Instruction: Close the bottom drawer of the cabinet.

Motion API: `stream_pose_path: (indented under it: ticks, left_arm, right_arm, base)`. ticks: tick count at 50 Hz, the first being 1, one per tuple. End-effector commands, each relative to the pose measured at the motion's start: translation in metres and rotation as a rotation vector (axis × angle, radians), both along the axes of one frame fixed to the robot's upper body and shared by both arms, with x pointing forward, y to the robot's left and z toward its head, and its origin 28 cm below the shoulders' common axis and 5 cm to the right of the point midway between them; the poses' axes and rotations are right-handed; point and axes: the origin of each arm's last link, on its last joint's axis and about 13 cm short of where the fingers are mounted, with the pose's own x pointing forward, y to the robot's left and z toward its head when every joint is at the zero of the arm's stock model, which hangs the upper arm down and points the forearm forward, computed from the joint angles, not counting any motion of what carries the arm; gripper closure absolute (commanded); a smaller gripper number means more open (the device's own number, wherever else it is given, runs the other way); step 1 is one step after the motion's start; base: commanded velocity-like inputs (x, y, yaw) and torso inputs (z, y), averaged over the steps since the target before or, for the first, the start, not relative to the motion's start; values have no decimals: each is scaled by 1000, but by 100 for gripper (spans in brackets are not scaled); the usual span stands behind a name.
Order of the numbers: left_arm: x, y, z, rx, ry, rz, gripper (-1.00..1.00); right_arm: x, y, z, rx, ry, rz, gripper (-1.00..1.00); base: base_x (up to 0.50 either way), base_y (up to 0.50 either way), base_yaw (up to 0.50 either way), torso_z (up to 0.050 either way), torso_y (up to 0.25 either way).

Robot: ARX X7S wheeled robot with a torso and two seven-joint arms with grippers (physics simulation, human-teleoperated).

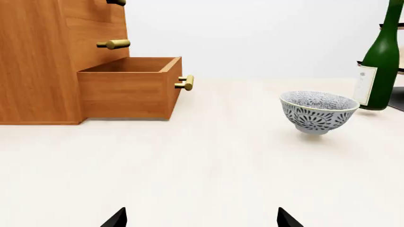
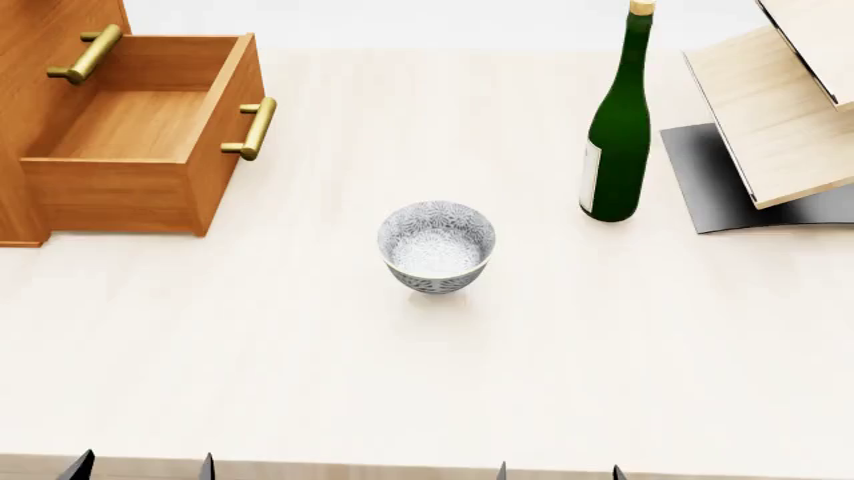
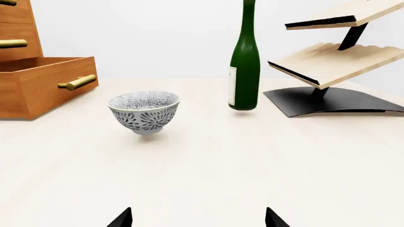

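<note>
The orange-brown cabinet [image 2: 27,60] stands at the table's far left; it also shows in the left wrist view [image 1: 38,61]. Its bottom drawer [image 2: 147,150] is pulled far out and empty, its brass bar handle [image 2: 254,128] facing right. The drawer also shows in the left wrist view [image 1: 129,87] and the right wrist view [image 3: 44,85]. My left gripper [image 2: 140,468] and right gripper [image 2: 558,472] sit at the near table edge, far from the drawer. Both are open and empty, with only the fingertips showing [image 1: 117,218] [image 3: 123,218].
A patterned grey bowl [image 2: 437,246] stands mid-table. A green bottle [image 2: 618,130] stands to its far right. A pale plywood rack on a black base [image 2: 774,120] fills the far right corner. The pale table's [image 2: 400,380] front edge runs just before my grippers.
</note>
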Motion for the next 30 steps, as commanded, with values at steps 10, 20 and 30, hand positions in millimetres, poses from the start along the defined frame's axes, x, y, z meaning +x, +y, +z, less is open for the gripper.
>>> stream_pose_path:
  ticks: [10, 20, 30]
  left_arm:
    - [-3, 10, 31, 4, -136, 35, -100]
    - [0, 14, 61, 54, -180, 41, -100]
    - [-2, 19, 91, 133, -242, 44, -100]
  right_arm:
    - [0, -3, 23, -63, -23, -33, -100]
    - [-1, -8, 58, -115, -71, -58, -100]
    - [-4, -8, 104, -148, -143, -52, -100]
  base:
    - [0, 0, 0, 0, 0]
    - [0, 0, 0, 0, 0]
    - [0, 0, 0, 0, 0]
